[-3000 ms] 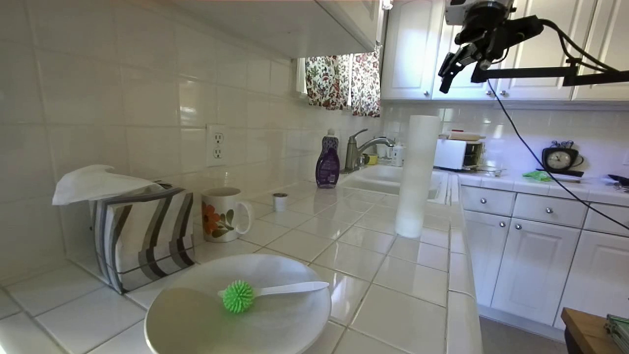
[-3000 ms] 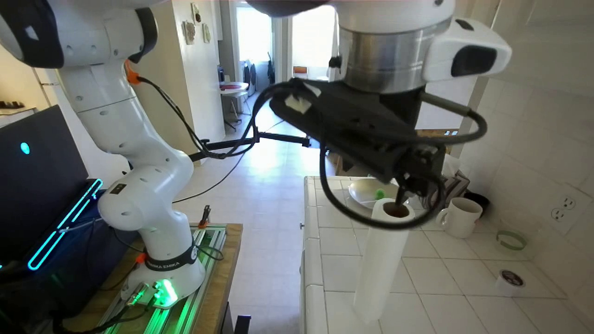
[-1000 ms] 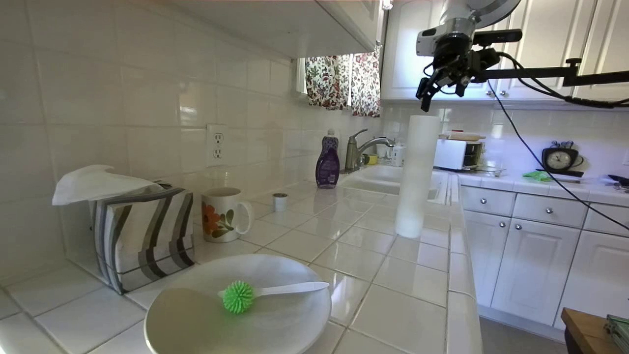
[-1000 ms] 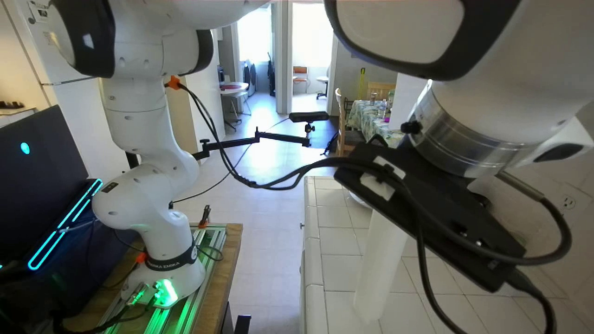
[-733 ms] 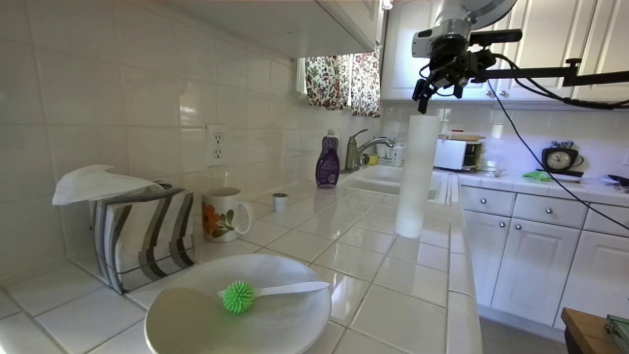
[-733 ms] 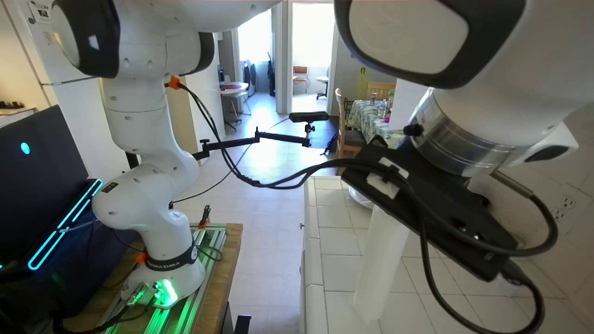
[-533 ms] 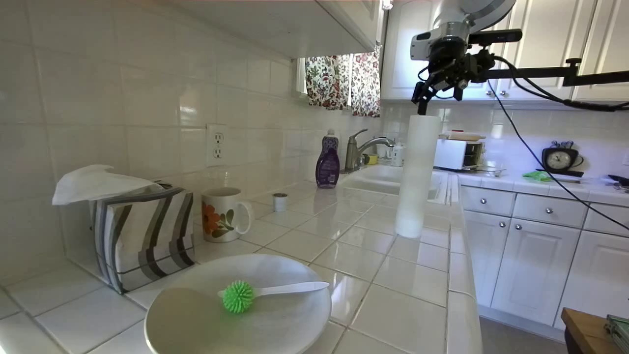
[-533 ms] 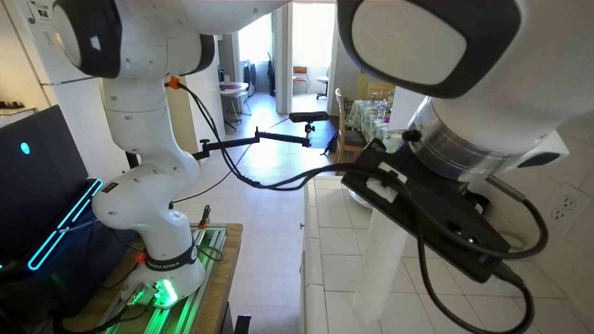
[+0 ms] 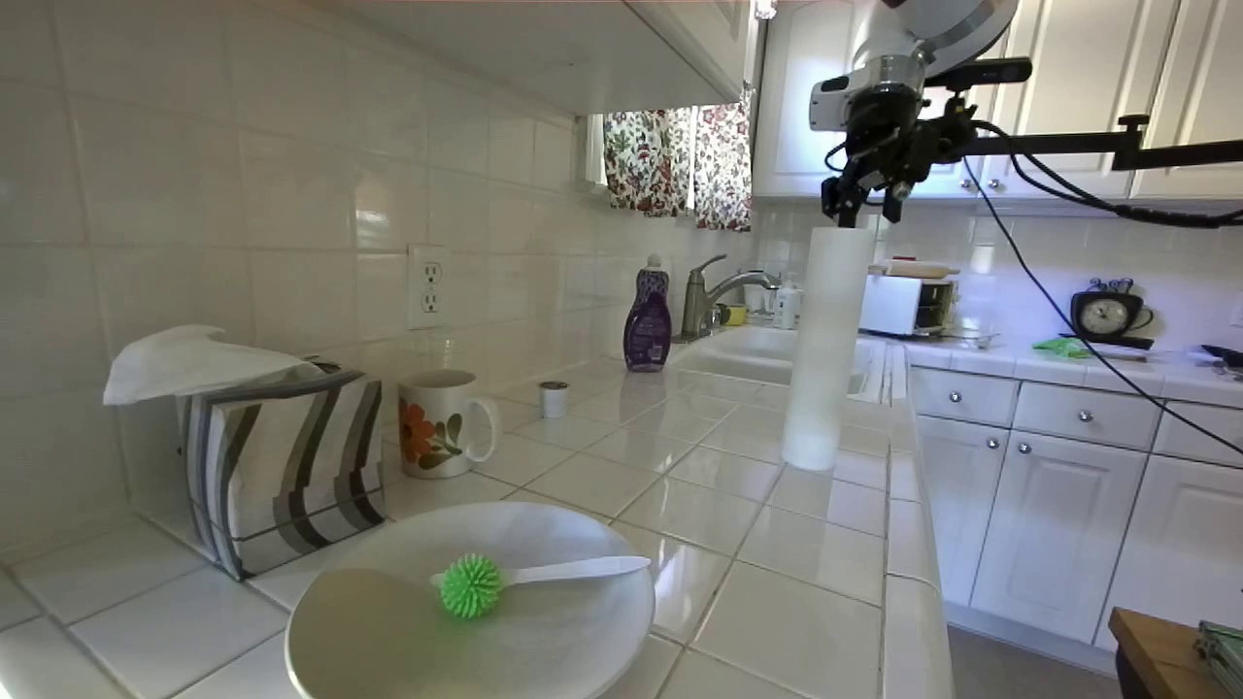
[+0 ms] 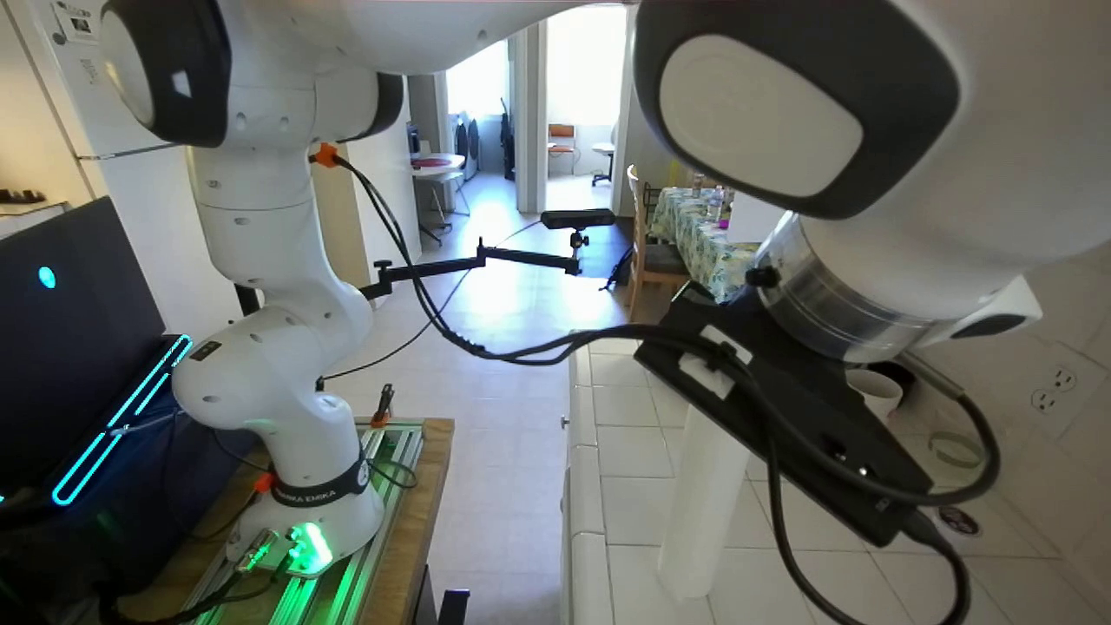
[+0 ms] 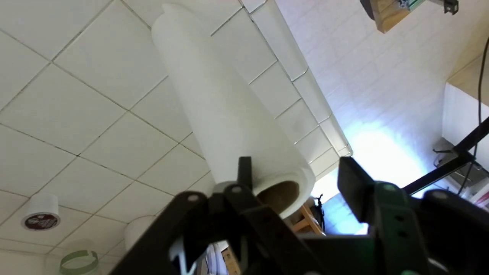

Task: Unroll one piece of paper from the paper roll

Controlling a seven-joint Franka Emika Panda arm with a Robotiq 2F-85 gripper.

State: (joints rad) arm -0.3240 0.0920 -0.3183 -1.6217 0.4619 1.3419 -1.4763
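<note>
Tall, narrow white paper roll (image 9: 829, 349), hollow brown core, standing on end, on a tiled counter (image 9: 811, 597)

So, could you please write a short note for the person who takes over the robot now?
Gripper: the black two-finger gripper is open, at the top of the tall white paper-towel roll; contact unclear.
Things: the roll stands upright on the white tiled counter.
Done: the gripper is at the roll; nothing is visibly unrolled.
Left: probably grip the outer sheet, then unroll only this one.

One paper roll (image 9: 825, 349), one brush (image 9: 474, 585)
</note>
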